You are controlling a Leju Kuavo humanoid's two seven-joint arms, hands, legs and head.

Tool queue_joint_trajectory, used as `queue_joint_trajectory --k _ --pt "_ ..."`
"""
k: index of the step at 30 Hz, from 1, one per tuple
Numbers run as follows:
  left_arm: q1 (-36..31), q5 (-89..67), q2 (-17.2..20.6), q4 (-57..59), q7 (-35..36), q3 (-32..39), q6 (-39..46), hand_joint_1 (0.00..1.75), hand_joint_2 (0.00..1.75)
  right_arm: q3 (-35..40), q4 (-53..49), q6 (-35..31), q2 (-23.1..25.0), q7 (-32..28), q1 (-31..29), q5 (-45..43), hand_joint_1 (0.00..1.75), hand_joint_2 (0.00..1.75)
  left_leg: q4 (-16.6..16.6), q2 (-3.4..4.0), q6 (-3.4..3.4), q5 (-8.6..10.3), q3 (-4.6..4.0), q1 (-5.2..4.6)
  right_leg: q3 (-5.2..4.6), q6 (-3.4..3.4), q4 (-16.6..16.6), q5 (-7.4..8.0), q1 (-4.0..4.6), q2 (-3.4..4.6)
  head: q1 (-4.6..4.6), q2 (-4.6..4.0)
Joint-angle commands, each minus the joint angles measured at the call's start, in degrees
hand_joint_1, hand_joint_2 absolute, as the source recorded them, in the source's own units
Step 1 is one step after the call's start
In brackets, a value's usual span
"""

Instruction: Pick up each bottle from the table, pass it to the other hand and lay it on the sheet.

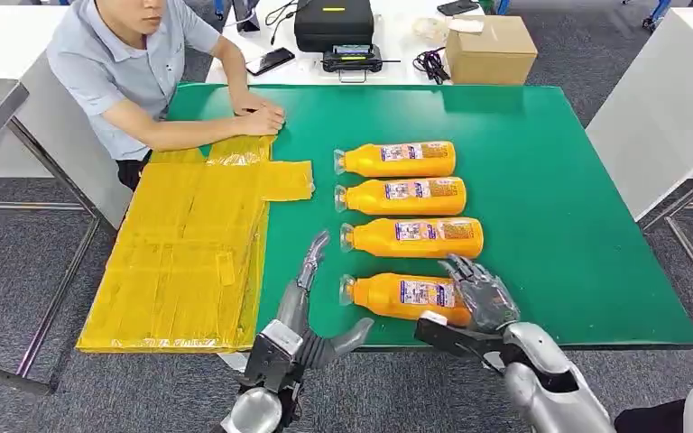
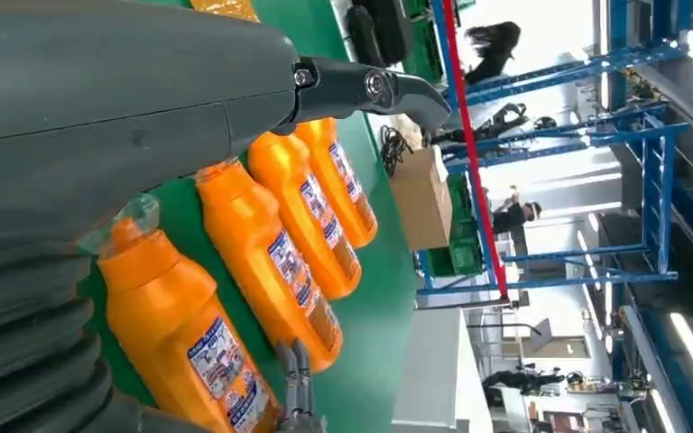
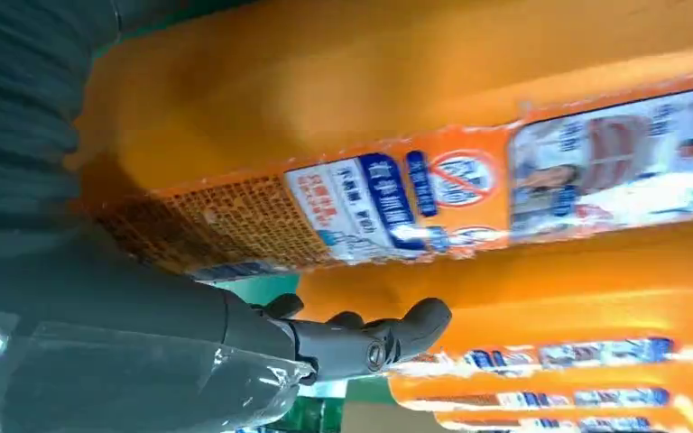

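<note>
Several orange bottles lie side by side on the green table point(image 1: 550, 180), caps pointing left. My right hand point(image 1: 476, 296) lies over the base end of the nearest bottle point(image 1: 406, 296), fingers draped across its top and the thumb spread by the table's front edge. That bottle rests flat on the table; its label point(image 3: 397, 198) is close up in the right wrist view. My left hand point(image 1: 302, 311) hovers open, fingers stretched, just left of the bottle's cap point(image 1: 347, 290). The same row of bottles point(image 2: 280, 253) appears beyond the left hand point(image 2: 99, 135). The yellow sheet point(image 1: 189, 253) covers the table's left side.
A person point(image 1: 126, 63) sits at the far left corner, hands resting on the table just beyond the sheet's far end. A cardboard box point(image 1: 490, 50), a black case point(image 1: 334, 23) and cables stand on a white table behind. White tables flank both sides.
</note>
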Motion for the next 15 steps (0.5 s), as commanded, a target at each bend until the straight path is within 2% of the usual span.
queue_joint_trajectory --k 1,6,12,13,14,15 --pt "-1.75 -0.07 1.31 2.93 0.43 -1.59 0.27 0.0 1.75 5.24 2.77 2.21 -3.11 1.2 -1.97 -1.09 0.0 1.75 -0.05 0.04 -0.09 -0.06 0.21 0.04 0.2 -0.11 -0.06 -0.05 0.05 0.01 0.0 0.0" --pt "-1.73 -0.1 1.29 2.91 0.46 -1.51 0.36 0.0 1.75 5.6 2.61 2.54 -3.19 1.64 -2.03 -1.25 0.0 1.75 -0.06 0.05 -0.12 -0.1 0.31 0.07 0.31 -0.15 -0.08 -0.08 0.08 0.01 0.0 0.0" --pt "-1.53 -0.49 1.1 3.18 0.65 -1.26 0.47 0.0 1.75 8.52 1.07 4.4 -6.01 4.66 -2.49 -1.74 0.0 1.75 -0.04 0.07 -0.09 -0.08 0.26 0.05 0.25 -0.11 -0.05 -0.06 0.05 0.03 0.0 0.0" --pt "-1.74 -0.44 1.01 3.43 0.61 -1.29 0.27 0.0 1.75 9.13 0.76 5.14 -6.88 4.61 -2.5 -2.68 0.33 1.75 -0.02 0.08 -0.12 -0.14 0.35 0.08 0.35 -0.15 -0.05 -0.11 0.09 0.03 0.0 0.0" --pt "-1.8 -0.44 0.95 3.48 0.6 -1.29 0.28 0.0 1.75 9.0 0.7 5.19 -7.04 4.46 -2.34 -3.08 1.52 1.75 -0.05 0.04 -0.09 -0.07 0.25 0.04 0.26 -0.1 -0.07 -0.06 0.05 0.01 0.0 0.0" --pt "-1.97 -0.32 0.82 3.75 0.53 -1.28 0.27 0.0 1.75 8.95 0.24 5.86 -7.55 3.96 -1.93 -4.61 1.75 1.75 -0.04 0.03 -0.12 -0.12 0.35 0.07 0.37 -0.14 -0.08 -0.1 0.08 -0.01 0.0 0.0"
